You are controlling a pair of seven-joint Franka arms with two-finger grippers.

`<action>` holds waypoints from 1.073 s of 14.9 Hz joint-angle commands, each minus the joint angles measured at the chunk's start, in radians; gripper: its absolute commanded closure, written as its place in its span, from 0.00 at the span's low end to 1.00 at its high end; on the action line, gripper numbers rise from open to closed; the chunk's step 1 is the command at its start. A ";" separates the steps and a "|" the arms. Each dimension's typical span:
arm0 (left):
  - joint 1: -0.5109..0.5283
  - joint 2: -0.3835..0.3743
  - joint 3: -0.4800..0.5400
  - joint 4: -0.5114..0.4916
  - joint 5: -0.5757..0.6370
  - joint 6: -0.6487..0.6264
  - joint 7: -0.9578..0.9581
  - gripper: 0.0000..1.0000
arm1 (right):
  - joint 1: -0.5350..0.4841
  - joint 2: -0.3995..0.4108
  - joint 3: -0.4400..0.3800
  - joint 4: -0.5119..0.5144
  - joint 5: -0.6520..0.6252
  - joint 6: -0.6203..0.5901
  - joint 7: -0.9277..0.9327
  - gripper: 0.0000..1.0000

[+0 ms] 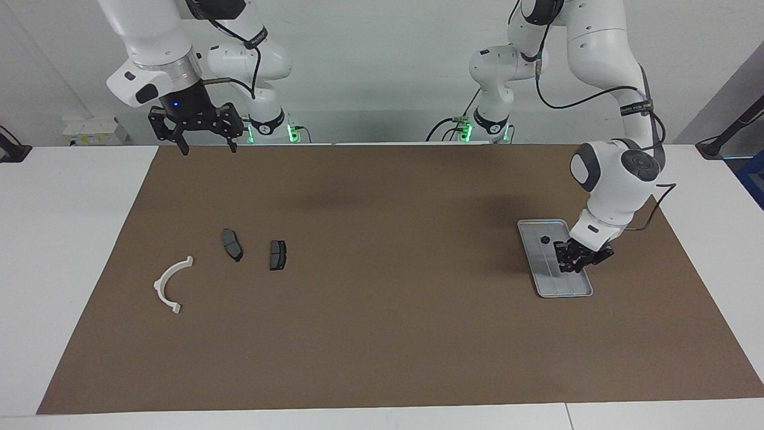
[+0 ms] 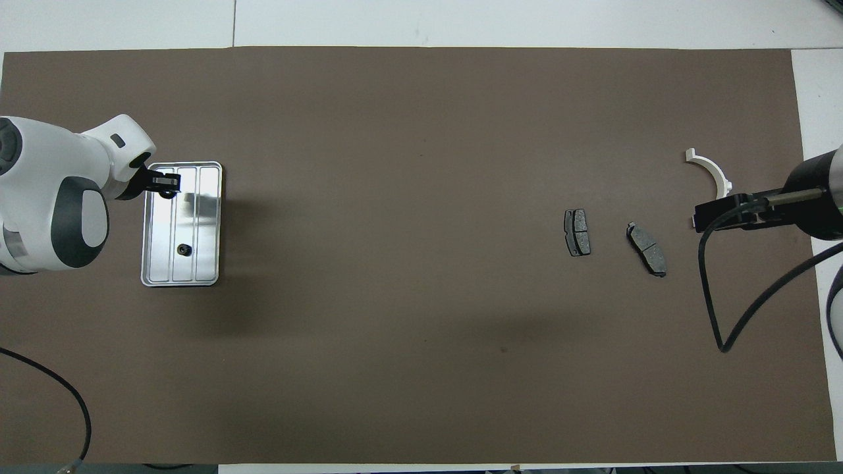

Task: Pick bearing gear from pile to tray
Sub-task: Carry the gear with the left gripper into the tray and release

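Note:
The silver tray (image 1: 567,285) (image 2: 207,217) lies on the brown mat toward the left arm's end of the table. One small black bearing gear (image 1: 544,240) (image 2: 184,249) rests on its floor, in the half nearer to the robots. My left gripper (image 1: 574,263) (image 2: 168,186) hangs low over the tray's other half, shut on another small black round piece that looks like a bearing gear. The pile toward the right arm's end is a white half-ring bracket (image 1: 170,285) and two dark brake pads (image 1: 232,244) (image 1: 277,254). My right gripper (image 1: 207,143) waits open, high over the mat's edge.
The brown mat (image 1: 382,334) covers most of the white table. A black cable (image 2: 731,329) loops from the right arm in the overhead view. The arms' bases stand at the table's edge by the wall.

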 commanded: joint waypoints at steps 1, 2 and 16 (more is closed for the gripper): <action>-0.020 0.019 0.011 -0.028 -0.012 0.060 -0.015 1.00 | -0.019 -0.010 0.006 0.001 0.026 -0.005 -0.012 0.00; -0.020 0.022 0.011 -0.039 -0.012 0.083 -0.016 1.00 | -0.019 -0.010 0.004 0.001 0.026 -0.005 -0.015 0.00; -0.010 -0.032 0.013 0.064 -0.009 -0.186 0.001 0.00 | -0.036 -0.016 0.004 0.002 0.026 -0.004 -0.011 0.00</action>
